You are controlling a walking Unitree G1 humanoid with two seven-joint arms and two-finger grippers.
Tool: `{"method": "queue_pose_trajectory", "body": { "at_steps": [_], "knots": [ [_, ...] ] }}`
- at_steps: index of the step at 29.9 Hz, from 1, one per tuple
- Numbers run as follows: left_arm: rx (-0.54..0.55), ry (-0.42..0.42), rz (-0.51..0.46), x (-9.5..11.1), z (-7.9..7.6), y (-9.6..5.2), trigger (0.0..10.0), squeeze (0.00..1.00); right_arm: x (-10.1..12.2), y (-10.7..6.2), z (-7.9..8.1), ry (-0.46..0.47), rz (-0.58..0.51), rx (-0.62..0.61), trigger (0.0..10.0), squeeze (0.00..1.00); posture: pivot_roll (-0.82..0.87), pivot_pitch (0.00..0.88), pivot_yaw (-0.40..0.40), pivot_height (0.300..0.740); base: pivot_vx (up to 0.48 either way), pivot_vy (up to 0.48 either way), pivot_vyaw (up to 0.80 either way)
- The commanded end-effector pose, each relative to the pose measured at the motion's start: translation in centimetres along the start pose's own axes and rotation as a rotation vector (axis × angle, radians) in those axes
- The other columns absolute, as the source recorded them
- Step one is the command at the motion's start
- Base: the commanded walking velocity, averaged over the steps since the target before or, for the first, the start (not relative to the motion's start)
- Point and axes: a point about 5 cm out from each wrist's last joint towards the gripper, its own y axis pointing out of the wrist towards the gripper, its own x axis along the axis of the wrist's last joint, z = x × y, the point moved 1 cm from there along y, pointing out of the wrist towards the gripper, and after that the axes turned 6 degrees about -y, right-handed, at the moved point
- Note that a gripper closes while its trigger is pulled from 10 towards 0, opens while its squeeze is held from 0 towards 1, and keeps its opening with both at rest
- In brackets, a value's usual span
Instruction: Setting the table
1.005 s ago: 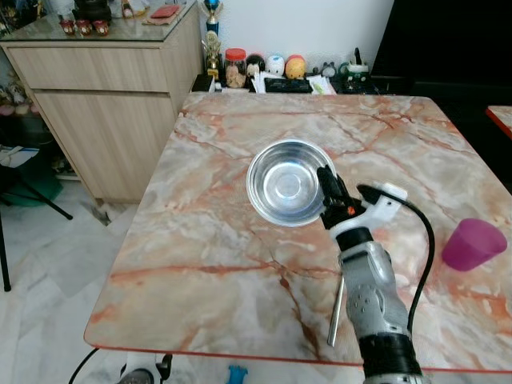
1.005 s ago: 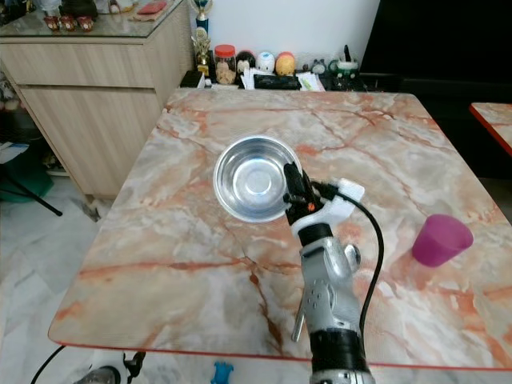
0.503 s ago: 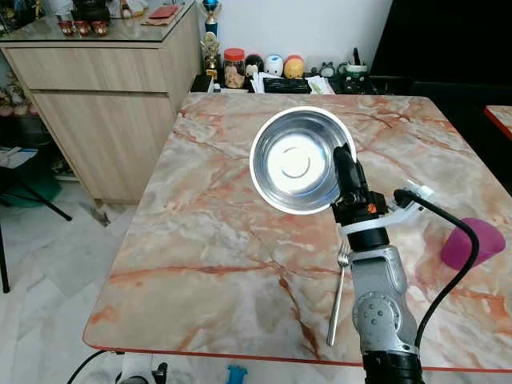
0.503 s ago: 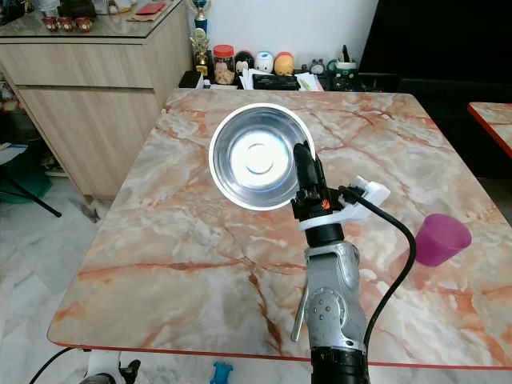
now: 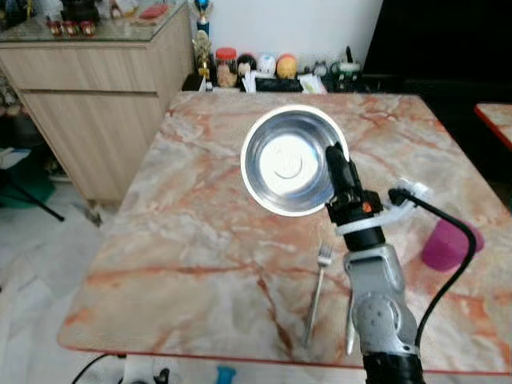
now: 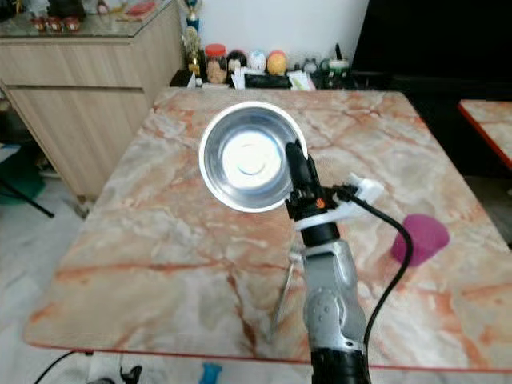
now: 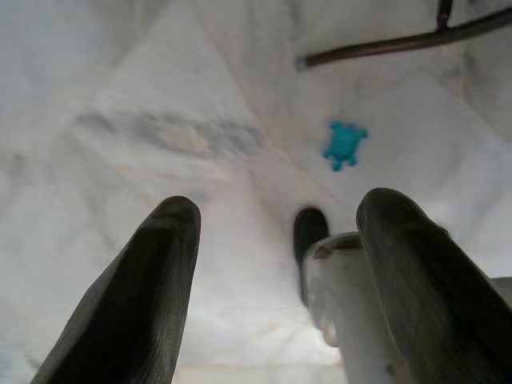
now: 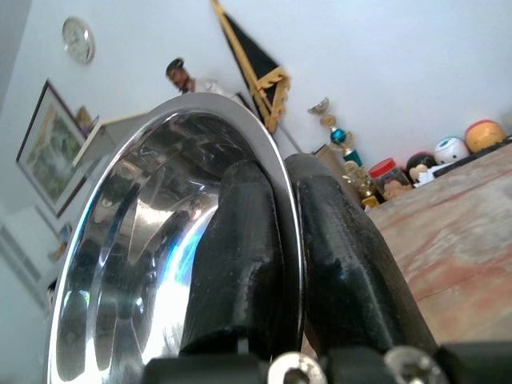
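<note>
Right gripper [image 5: 334, 164] clenched on the right rim of a round, shiny stainless-steel bowl [image 5: 288, 160], one black finger inside the rim and one outside (plain in the right wrist view [image 8: 272, 232]). Bowl lifted off the pink-veined marble table [image 5: 184, 216] and tipped up on edge, hollow facing the head camera, above the table's middle. Nearer, flat on the marble, a silver metal fork [image 5: 317, 290], tines pointing away, just left of the silver right arm. Farther right, near the table's right edge, a magenta plastic cup [image 5: 448, 244], well apart from the bowl. Beyond the table's far edge, a row of small jars and round figurines [image 5: 264, 66]; at far left, a light wooden sideboard [image 5: 96, 88]. Left gripper [image 7: 272, 264] hanging idle over pale tiled floor, fingers spread apart, holding nothing.
</note>
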Motion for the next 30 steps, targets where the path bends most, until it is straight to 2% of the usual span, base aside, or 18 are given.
{"method": "queue_pose_trajectory", "body": {
  "at_steps": [1, 11, 30],
  "knots": [
    [0.011, 0.01, 0.033, -0.9, 0.4, -0.1, 10.0, 0.0, 0.4, 0.4, 1.1, 0.009, -0.026, 0.04, 10.0, 0.0, 0.0, 0.0, -0.007, 0.74, 0.0, -0.48, 0.0],
    [0.007, 0.012, 0.034, -0.9, 0.4, -0.1, 10.0, 0.0, 1.5, 0.7, 2.4, 0.031, -0.082, 0.111, 10.0, 0.0, 0.0, 0.0, -0.006, 0.74, 0.0, -0.48, 0.0],
    [0.002, 0.013, 0.039, -1.0, 0.4, -0.1, 10.0, 0.0, 1.6, 0.7, 2.6, 0.026, -0.071, 0.121, 10.0, 0.0, 0.0, 0.0, -0.006, 0.74, 0.0, -0.48, 0.0]
  ]
}}
